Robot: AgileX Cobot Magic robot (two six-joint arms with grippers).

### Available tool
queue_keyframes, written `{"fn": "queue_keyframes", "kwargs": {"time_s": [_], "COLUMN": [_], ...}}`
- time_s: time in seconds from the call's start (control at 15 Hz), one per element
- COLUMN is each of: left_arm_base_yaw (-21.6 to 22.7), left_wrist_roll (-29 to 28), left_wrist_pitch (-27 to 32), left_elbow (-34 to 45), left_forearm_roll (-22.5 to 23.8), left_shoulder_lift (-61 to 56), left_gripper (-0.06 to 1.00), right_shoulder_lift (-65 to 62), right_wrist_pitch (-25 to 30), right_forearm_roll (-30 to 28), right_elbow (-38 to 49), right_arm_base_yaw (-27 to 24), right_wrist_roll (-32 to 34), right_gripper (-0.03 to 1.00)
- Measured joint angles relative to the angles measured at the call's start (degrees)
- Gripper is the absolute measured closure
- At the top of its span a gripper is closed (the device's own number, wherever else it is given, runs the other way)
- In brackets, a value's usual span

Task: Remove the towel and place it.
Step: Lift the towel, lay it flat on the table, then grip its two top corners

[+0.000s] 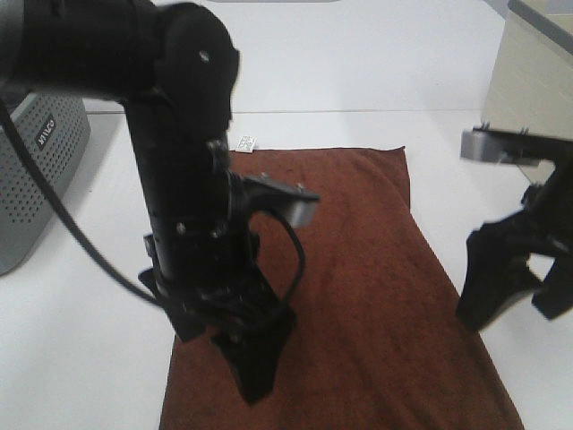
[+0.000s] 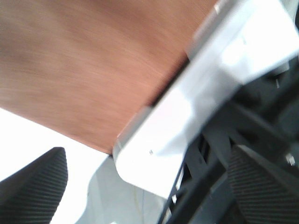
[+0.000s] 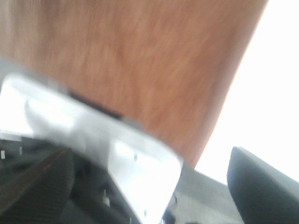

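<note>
Evidently the towel (image 1: pixel 376 296) is already set down. It lies spread flat on the white table (image 1: pixel 81 358), clear of the grey perforated basket (image 1: pixel 40 170) on the side toward the right arm. Its small white tag (image 1: pixel 246 142) sits at the far short edge, the end nearest the basket. No corner is lifted or bunched, which suggests a finished placement rather than a carry.

The left gripper (image 1: pixel 242 358) hangs over the long edge that faces the basket, pointing down. Its wrist view shows the fingers (image 2: pixel 37 186) spread wide, with only cloth and table between them and nothing gripped. The right gripper (image 1: pixel 519 300) hovers past the long edge farthest from the basket, its jaws likewise splayed and empty. One gripper at each long side is probably how a wide cloth gets laid out without folding.
</note>
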Motion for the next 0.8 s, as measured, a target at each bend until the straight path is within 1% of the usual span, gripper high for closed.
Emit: {"fn": "queue_keyframes", "kwargs": {"time_s": [0.07, 0.2, 0.27, 0.47, 0.6, 0.8], "left_arm_base_yaw": [3.84, 11.52, 15.24, 23.95, 27.39, 29.97], "left_wrist_roll": [0.52, 1.6, 2.01, 2.18, 2.18, 2.18], "left_wrist_pitch": [-0.06, -0.92, -1.55, -2.35, -2.98, -6.7], "left_elbow": [-2.01, -6.93, -9.45, -18.45, -24.01, -29.91], "left_forearm_roll": [0.17, 0.23, 0.23, 0.11, -0.52, -2.06], "left_shoulder_lift": [0.0, 0.0, 0.29, 4.53, 9.11, 14.95], "left_gripper": [0.09, 0.09, 0.09, 0.09, 0.09, 0.09], "right_shoulder_lift": [0.0, 1.6, 3.67, 14.84, 23.89, 36.96], "right_wrist_pitch": [-0.69, -1.26, -1.26, 0.63, 2.69, 5.39], "right_forearm_roll": [0.34, 4.64, 6.59, 7.56, 7.51, 6.76], "right_elbow": [-3.84, -11.92, -16.1, -30.48, -40.74, -54.95], "right_arm_base_yaw": [-3.9, -11.0, -12.78, -13.41, -13.41, -13.41], "right_wrist_roll": [-0.34, -2.52, -3.61, -4.7, -5.16, -5.16], "right_gripper": [0.12, 0.12, 0.12, 0.12, 0.12, 0.12]}}
